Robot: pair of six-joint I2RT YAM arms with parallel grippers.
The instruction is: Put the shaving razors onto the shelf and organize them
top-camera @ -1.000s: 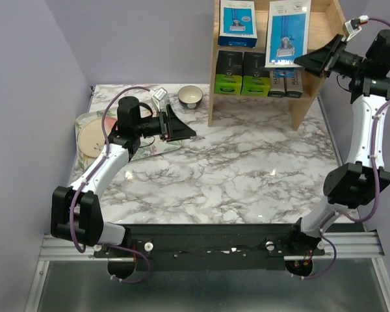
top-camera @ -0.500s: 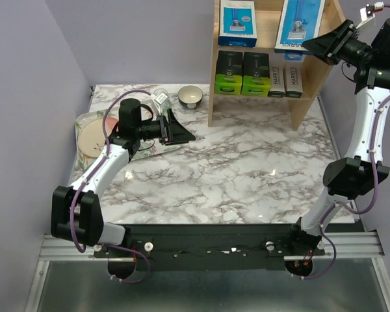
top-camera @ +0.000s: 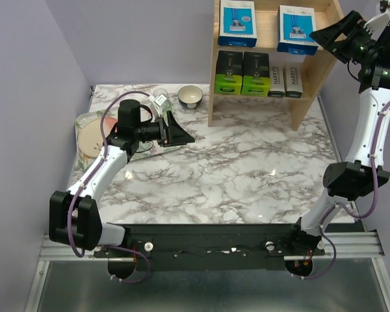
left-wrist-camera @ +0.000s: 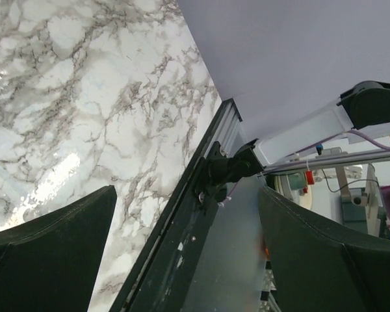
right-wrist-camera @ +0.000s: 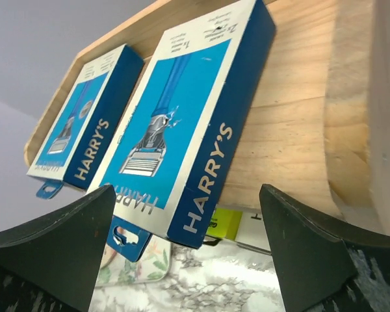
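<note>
Just changed: the second blue-and-white razor pack (top-camera: 296,29), which a second ago hung tilted in front of the shelf, now lies flat on the top tier.
Right gripper (top-camera: 326,39): it has let go and drawn back to the right, jaws spread wide with nothing between them.
Left gripper (top-camera: 182,130): hovering well above the marble-patterned table (top-camera: 247,169), jaws spread, empty.
What it means: all six packs look to be on the large light-wood two-tier shelf (top-camera: 310,84); I'd judge only tidying remains, if that.
Top tier: the two blue packs, the first (top-camera: 238,23) on the left, lie face up and parallel with bare wood between them, hang tabs poking past the front edge.
Lower tier: two black boxes with lime-green ends (top-camera: 242,73), then two slim white boxes (top-camera: 285,79), lined up side by side.
</note>
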